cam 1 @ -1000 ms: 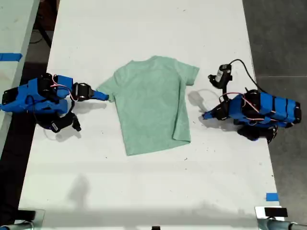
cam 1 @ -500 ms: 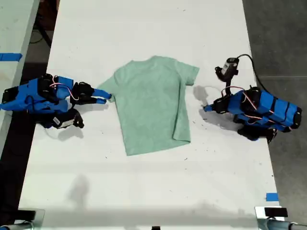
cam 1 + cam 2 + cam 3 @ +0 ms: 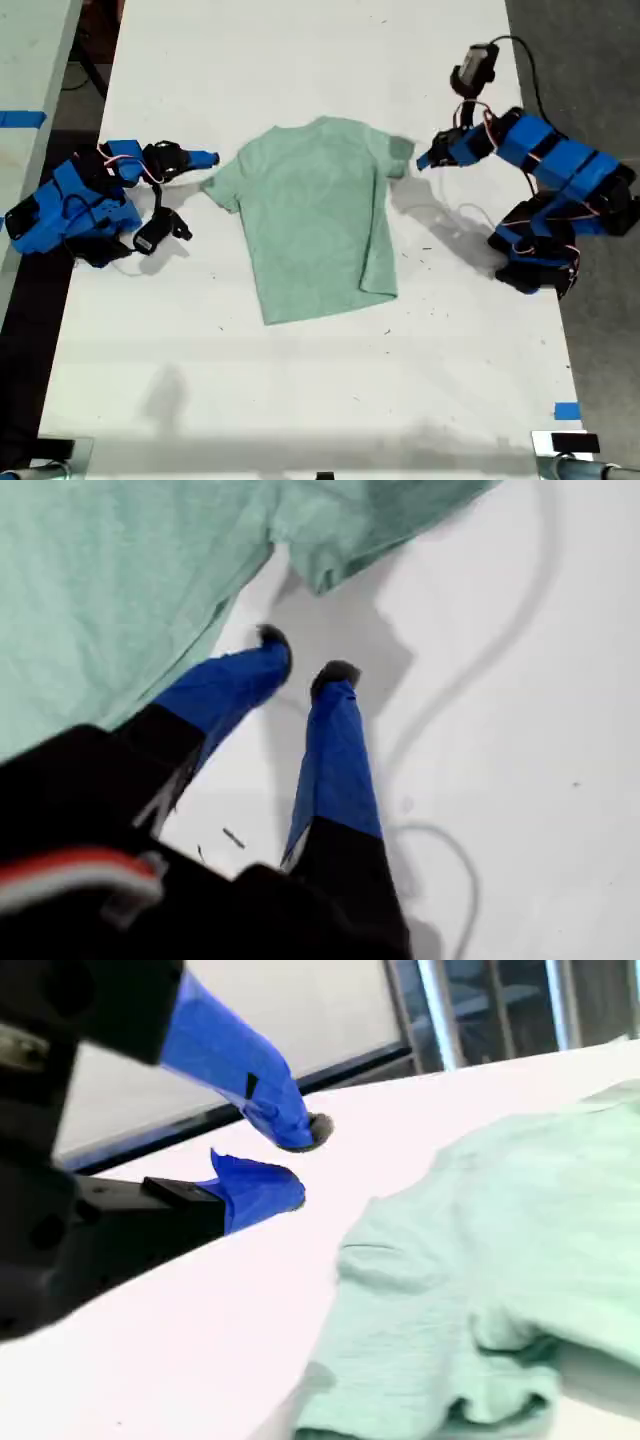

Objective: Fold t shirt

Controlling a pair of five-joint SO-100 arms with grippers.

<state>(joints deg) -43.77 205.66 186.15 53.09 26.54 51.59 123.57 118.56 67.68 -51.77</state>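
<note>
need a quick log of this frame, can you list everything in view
pale mint-green short-sleeved cloth t shirt: one, lying flat mid-table, its edge toward the exterior view's right folded over
long white table: one, under everything
small blue tape strips: two, one on the table near the exterior view's lower right corner, one on a pale surface at that view's left edge
dark grey floor: along the exterior view's right edge
my first gripper: one, blue, open, by the shirt's sleeve on the exterior view's right, holding nothing
my second gripper: one, blue, open, by the sleeve on the exterior view's left, holding nothing
</note>
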